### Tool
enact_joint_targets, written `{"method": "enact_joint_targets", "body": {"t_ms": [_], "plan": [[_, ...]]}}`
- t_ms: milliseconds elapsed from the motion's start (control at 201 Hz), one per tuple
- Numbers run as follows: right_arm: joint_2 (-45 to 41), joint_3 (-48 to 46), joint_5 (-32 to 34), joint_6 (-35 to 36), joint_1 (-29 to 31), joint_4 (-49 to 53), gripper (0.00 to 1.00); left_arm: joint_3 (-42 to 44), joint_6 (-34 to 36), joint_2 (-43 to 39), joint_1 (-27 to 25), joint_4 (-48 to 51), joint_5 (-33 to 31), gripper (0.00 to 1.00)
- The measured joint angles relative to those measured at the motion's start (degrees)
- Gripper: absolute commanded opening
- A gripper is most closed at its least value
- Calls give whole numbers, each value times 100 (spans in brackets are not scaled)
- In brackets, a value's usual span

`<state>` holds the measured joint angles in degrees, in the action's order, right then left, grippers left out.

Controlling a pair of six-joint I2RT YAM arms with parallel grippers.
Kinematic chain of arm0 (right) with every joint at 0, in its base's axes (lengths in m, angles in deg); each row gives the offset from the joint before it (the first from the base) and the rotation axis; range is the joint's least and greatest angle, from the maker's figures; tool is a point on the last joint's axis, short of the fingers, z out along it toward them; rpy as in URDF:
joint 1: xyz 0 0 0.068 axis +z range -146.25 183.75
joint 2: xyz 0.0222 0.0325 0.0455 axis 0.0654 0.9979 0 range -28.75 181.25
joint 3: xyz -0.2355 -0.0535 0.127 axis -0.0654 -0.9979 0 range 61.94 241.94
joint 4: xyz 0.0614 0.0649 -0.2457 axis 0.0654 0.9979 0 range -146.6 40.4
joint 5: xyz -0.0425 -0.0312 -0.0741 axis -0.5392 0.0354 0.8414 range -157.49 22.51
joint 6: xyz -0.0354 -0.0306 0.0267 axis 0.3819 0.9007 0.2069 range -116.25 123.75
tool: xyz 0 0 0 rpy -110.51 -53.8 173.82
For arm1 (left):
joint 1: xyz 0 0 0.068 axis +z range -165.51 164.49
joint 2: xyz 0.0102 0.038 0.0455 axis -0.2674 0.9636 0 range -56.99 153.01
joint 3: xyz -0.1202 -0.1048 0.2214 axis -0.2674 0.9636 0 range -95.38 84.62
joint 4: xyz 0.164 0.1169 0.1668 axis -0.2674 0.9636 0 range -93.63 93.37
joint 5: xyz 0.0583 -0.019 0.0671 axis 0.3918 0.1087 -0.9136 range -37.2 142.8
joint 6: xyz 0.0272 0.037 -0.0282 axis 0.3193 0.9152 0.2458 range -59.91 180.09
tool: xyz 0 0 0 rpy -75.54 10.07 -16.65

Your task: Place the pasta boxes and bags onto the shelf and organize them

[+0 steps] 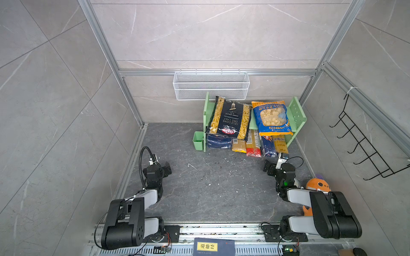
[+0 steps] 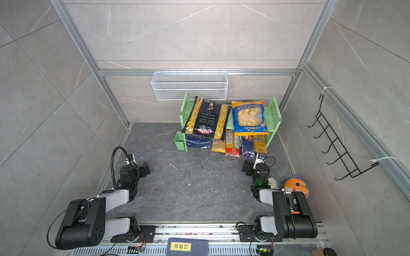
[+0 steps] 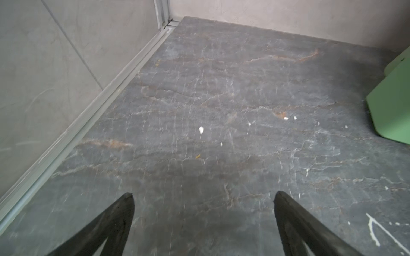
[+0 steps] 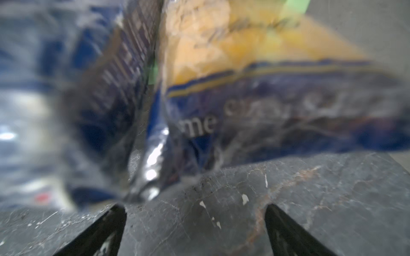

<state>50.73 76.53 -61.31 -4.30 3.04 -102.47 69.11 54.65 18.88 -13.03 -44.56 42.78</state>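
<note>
In both top views, a green shelf (image 1: pixel 296 113) stands at the far right of the table (image 1: pixel 210 188). A black bag (image 1: pixel 230 118) and a blue and orange bag (image 1: pixel 271 118) lie on its upper level, both hanging over the front edge. Below, a blue box (image 1: pixel 218 141) sits at the left, with slim packs (image 1: pixel 253 147) to its right, their near ends sticking out onto the table. Your left gripper (image 1: pixel 166 169) hangs over bare table, well apart from the shelf. Your right gripper (image 1: pixel 269 164) sits low, just beside the near ends of the rightmost packs.

Left wrist view: the left gripper (image 3: pixel 203 195) has its jaws wide apart over bare table, holding and touching nothing. A green cup (image 3: pixel 392 106) shows at the edge.

Right wrist view, blurred: the right gripper (image 4: pixel 195 208) has its jaws wide apart with bare table between them, gripping nothing. A dark blue pack (image 4: pixel 99 106) and a yellow pack (image 4: pixel 244 55) fill the view, their crinkled ends just ahead of the fingertips. Whether a fingertip touches the film, I cannot tell.

The work looks nearly done, and the step seems to be squaring up those two packs. Stay low, press on firm pasta rather than loose film, and push straight toward the far wall. Keep below the overhanging blue and orange bag.
</note>
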Motion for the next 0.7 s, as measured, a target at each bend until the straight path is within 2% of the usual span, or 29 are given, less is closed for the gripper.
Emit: {"method": "enact_joint_targets", "body": {"t_ms": [95,184,393,697], "plan": [[28,-4,-61,39,22,-339,99,0,116,525,83,-542,289,96],[133,35,-146,111,57,-525,99,0,254,962,105,-839,590,97],[695,527,-282,514,501,-420,99,-146,461,1025,107,-879,1180,100],[695,529,-295,662,525,-369,99,-376,481,1027,271,-750,1622,100]]}}
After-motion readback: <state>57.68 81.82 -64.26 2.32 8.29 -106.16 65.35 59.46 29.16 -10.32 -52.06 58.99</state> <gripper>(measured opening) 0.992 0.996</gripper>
